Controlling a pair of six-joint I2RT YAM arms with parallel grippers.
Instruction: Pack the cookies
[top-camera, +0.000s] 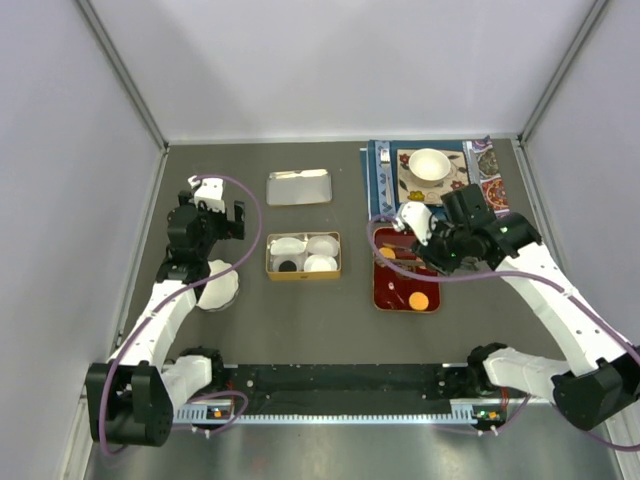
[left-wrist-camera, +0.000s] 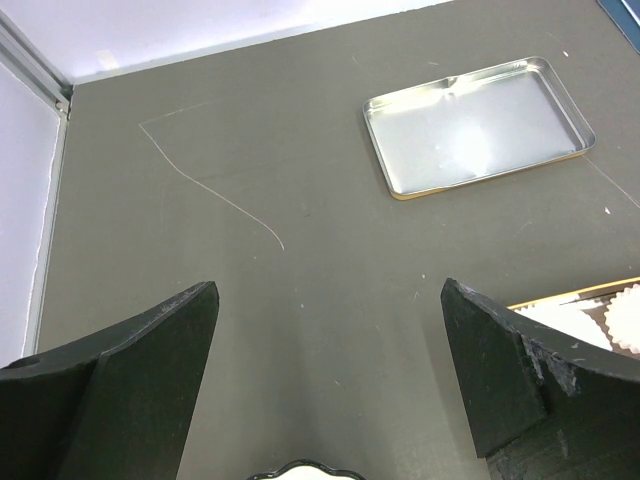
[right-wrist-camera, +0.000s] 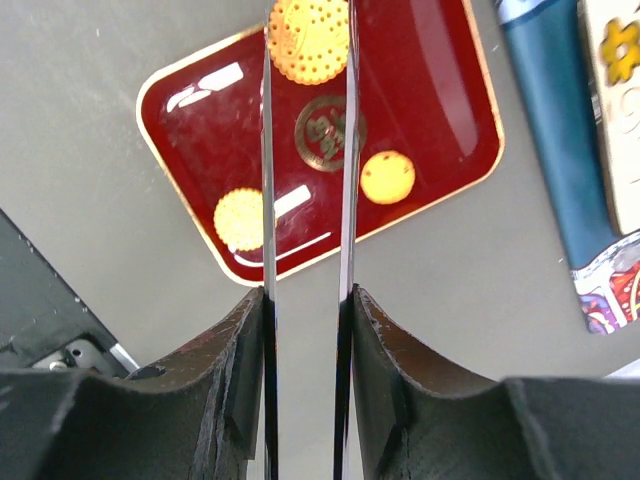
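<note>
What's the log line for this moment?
left end effector open | right end effector shut on tongs over red tray | two orange cookies on tray, a third in tongs | black cookie in tin

Three round, dotted orange cookies show against the red tray; the black-brown cookie lies in the tin.

We see the right gripper over the red tray, which holds an orange cookie. The left gripper hangs left of the gold tin.
</note>
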